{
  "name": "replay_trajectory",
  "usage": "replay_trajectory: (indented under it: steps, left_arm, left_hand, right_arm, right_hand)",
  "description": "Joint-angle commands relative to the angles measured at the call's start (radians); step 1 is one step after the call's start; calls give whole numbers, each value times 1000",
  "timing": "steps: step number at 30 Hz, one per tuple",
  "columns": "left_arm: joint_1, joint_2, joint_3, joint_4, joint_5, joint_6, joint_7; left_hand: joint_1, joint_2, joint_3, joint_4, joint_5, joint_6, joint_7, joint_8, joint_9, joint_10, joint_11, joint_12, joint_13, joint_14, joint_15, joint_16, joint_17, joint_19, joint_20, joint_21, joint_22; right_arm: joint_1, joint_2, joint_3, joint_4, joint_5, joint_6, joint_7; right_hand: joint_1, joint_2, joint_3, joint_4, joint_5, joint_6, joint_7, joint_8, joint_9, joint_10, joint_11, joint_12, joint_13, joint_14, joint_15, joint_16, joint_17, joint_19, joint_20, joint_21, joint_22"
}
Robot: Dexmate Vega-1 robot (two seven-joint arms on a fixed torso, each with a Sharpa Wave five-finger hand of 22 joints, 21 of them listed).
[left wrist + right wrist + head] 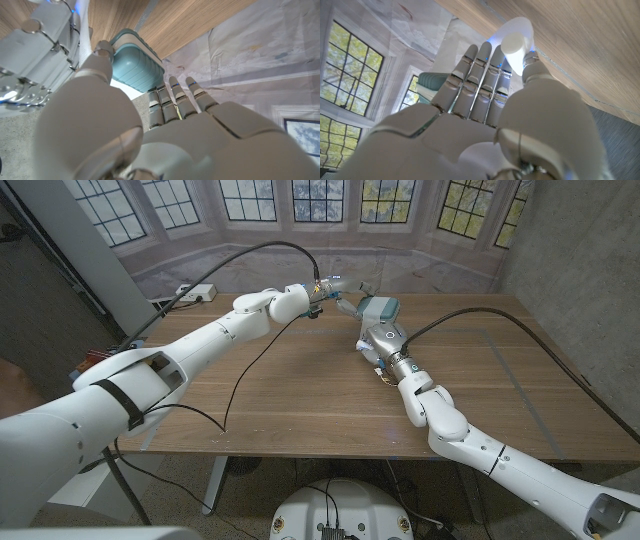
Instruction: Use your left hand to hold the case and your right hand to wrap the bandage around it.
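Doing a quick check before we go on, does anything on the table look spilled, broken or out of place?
Nothing stands out. The left hand holds the teal case at the table's far side, and the right hand holds a white bandage roll beside it. No spill or damage shows.

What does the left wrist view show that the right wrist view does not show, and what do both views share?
Left wrist view: the ribbed underside and rim of the teal case, the left hand with its thumb against the case, and part of the right hand beside it.

Right wrist view: a white bandage roll at the right hand's fingertips, and paned windows with green leaves behind.

Both share: the teal case, which the right wrist view partly hides behind fingers, and the wooden table.
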Motion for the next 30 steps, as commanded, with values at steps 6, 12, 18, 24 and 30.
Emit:
replay_trajectory:
  steps: [6, 12, 18, 24, 30]
  left_arm:
    - [-6, -2, -3, 12, -12, -15, 2]
    - [-5, -1, -6, 13, -18, -19, 0]
    - [-5, -1, -6, 15, -21, -24, -2]
    - [-8, -4, -4, 24, -24, -34, -4]
    - [-11, -8, -2, 36, -28, -43, -3]
  left_hand:
    - [-63, 71, 11, 9, 4, 89, -36, 379, 3, 54, -42, 9, 2, 3, 8, 2, 1, 2, 2, -4, 3]
    - [-62, 71, 12, 8, 4, 89, -38, 379, 2, 51, -41, 8, 2, 3, 9, 2, 1, 1, 1, -4, 3]
    - [-62, 72, 13, 8, 4, 90, -38, 379, 2, 52, -40, 8, 2, 2, 8, 1, 1, 1, 2, -4, 3]
    - [-63, 73, 12, 8, 4, 90, -40, 380, 3, 51, -39, 8, 2, 2, 8, 2, 1, 1, 2, -4, 3]
    - [-62, 73, 12, 7, 4, 91, -37, 380, 3, 51, -38, 8, 2, 2, 8, 2, 1, 1, 2, -4, 3]
  right_arm:
    - [53, 23, -22, 96, 37, 5, -38]
    - [71, 23, -28, 120, 54, 11, -54]
    - [80, 18, -32, 132, 65, 5, -66]
    - [89, 11, -34, 144, 76, 1, -70]
    - [92, 10, -25, 150, 107, -5, -70]
  right_hand:
    - [1, 13, 5, 1, -1, 1, -5, 5, 6, 8, -8, -4, 0, 7, -93, -7, 2, 4, -5, 7, 5]
    - [0, 13, 6, 1, -1, 3, -4, 6, 6, 7, -8, -5, 0, 9, -94, -8, 2, 5, -5, 7, 5]
    - [0, 13, 7, 0, -1, 2, -6, 5, 6, 7, -5, -5, 1, 11, -94, -8, 3, 5, -5, 7, 5]
    - [-1, 13, 6, 1, -1, 2, -7, 6, 6, 11, -7, -5, -1, 12, -93, -8, 4, 5, -5, 6, 5]
    - [1, 13, 7, 0, -1, 3, -8, 6, 6, 12, -8, -5, 0, 12, -95, -10, 5, 5, -6, 6, 5]
